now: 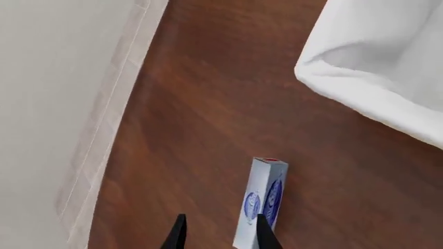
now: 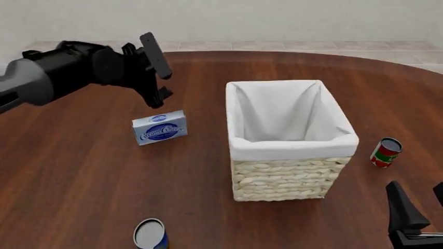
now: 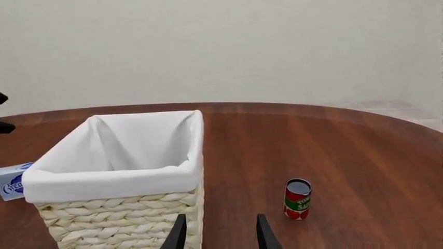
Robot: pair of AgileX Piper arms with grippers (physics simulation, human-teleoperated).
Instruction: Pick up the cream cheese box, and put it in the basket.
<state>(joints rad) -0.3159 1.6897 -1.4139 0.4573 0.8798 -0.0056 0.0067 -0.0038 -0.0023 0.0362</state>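
The cream cheese box (image 2: pixel 160 127) stands on its long edge on the wooden table, left of the basket (image 2: pixel 284 179), with its blue logo face toward the front camera. My left gripper (image 2: pixel 161 75) hangs open above and just behind the box, not touching it. In the left wrist view the box (image 1: pixel 263 199) shows edge-on by one fingertip (image 1: pixel 266 234), and the left gripper (image 1: pixel 221 236) holds nothing. The basket's white lining (image 1: pixel 377 96) fills one corner there. My right gripper (image 2: pixel 420 205) is open and empty near the front right edge, aimed at the basket (image 3: pixel 118 218).
A red can (image 2: pixel 385 152) stands upright to the right of the basket, also seen as the red can (image 3: pixel 298 198). A blue can (image 2: pixel 150 234) stands near the front edge, left of centre. The table's far edge meets a pale floor (image 1: pixel 49 104).
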